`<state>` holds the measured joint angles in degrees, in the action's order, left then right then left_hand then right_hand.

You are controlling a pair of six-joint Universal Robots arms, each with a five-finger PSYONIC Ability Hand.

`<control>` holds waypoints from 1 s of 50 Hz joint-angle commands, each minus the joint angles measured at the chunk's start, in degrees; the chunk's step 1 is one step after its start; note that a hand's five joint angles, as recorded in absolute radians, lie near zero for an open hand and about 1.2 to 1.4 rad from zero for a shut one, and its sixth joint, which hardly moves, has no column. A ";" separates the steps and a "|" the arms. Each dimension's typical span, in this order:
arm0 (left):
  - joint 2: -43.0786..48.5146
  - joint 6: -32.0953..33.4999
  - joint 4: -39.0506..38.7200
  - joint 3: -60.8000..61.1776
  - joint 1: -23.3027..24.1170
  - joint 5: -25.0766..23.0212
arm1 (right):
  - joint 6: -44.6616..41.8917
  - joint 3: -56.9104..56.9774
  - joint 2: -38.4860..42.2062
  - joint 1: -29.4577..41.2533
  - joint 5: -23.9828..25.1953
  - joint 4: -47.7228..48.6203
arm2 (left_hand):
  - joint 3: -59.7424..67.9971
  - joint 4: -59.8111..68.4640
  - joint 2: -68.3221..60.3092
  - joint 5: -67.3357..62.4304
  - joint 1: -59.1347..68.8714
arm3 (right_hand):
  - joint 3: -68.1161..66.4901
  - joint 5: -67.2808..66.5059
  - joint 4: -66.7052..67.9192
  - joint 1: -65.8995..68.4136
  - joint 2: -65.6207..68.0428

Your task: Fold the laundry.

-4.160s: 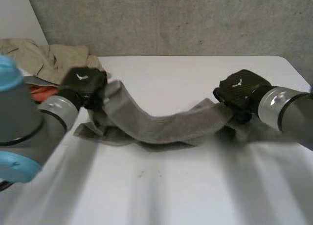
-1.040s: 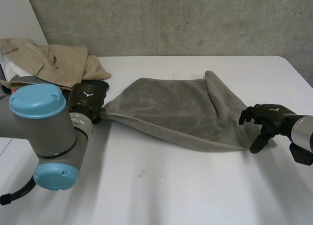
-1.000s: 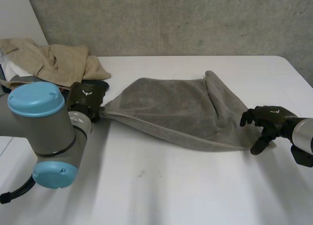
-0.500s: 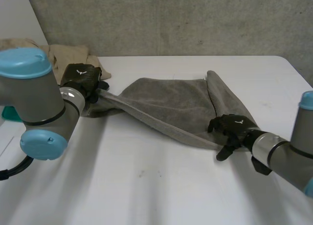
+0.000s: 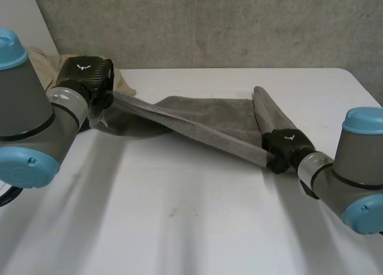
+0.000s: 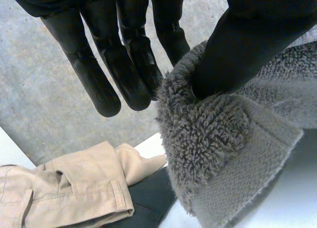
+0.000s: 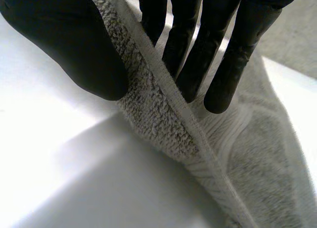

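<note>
A grey towel (image 5: 203,122) stretches across the white table (image 5: 197,227) between my two hands. My left hand (image 5: 88,78) holds the towel's left corner raised off the table, by the clothes pile. In the left wrist view the thumb (image 6: 247,44) pinches the fluffy towel corner (image 6: 218,139) against the fingers (image 6: 124,64). My right hand (image 5: 286,147) grips the towel's near right corner low over the table. In the right wrist view the hemmed towel edge (image 7: 163,119) runs between the thumb (image 7: 64,44) and the fingers (image 7: 198,44), which pinch it.
A pile of beige clothes (image 5: 116,78) lies at the table's back left corner, behind my left hand; beige trousers (image 6: 64,188) and a dark garment (image 6: 143,203) show beneath that hand. A concrete wall (image 5: 209,24) stands behind the table.
My right hand closed on the towel's near right corner. My left hand lifted its corner up and back, pulling the near edge taut.
</note>
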<state>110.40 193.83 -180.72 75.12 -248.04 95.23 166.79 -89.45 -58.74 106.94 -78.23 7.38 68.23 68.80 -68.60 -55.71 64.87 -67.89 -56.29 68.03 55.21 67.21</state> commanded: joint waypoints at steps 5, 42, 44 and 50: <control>-5.10 2.95 8.53 10.83 0.19 -4.96 | -19.09 2.43 -15.60 -3.57 -0.87 -17.62 | 11.77 11.20 -11.40 -14.29 15.13 | -12.11 -13.71 11.97 24.79 12.79; 4.75 18.43 -36.29 -11.34 1.16 -2.51 | -35.75 29.34 -9.63 1.78 -14.58 16.54 | 11.77 11.20 -11.40 -14.29 15.13 | -12.11 -13.71 11.97 24.79 12.79; 3.51 17.37 -35.32 -7.99 0.98 -2.60 | -35.48 25.14 -9.63 1.43 -13.88 14.87 | 11.77 11.20 -11.40 -14.29 15.13 | -12.11 -13.71 11.97 24.79 12.79; 1.05 14.99 -33.12 8.27 0.63 -2.86 | -35.13 12.30 -10.07 1.26 -11.07 13.54 | 11.77 11.20 -11.40 -14.29 15.13 | -12.11 -13.71 11.97 24.79 12.79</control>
<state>113.48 210.86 -216.71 68.95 -247.07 92.66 131.29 -65.81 -68.71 108.46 -91.75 23.30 68.36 68.90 -68.70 -57.74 64.87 -67.90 -57.41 68.05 56.53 67.21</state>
